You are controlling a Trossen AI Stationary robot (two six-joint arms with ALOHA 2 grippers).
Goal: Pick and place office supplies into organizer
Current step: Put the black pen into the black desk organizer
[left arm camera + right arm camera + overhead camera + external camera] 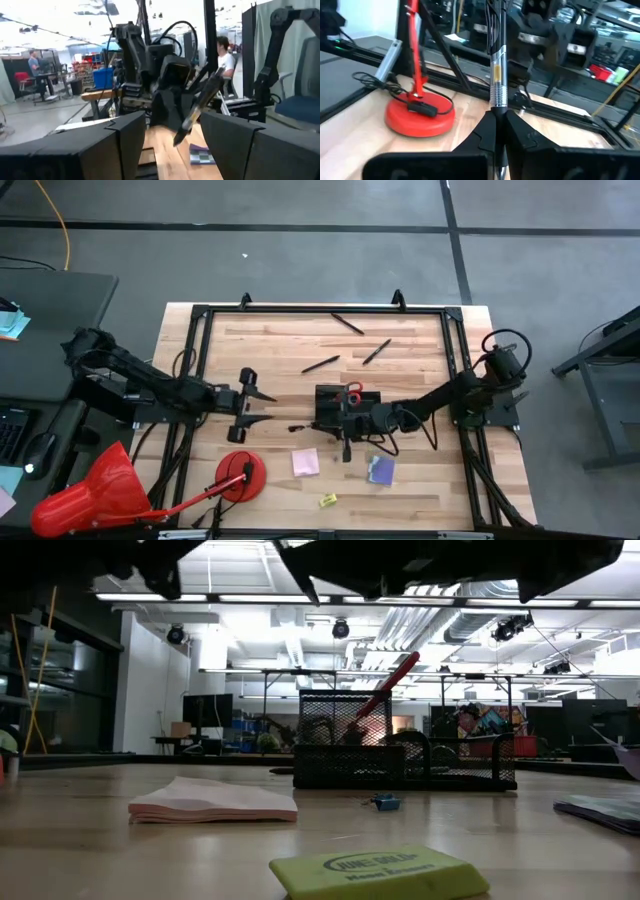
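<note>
I see my right gripper [347,423] pinching a pen [497,75] in its fingers beside the organizer [337,402], while my left gripper [258,406] moves with fingers part open.

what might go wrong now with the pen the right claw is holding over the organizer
The right claw pinches the pen only near one end, so it may swing or slip. The scissors already stand in the organizer, so the pen could catch on them or the rim and fall on the table.
</note>
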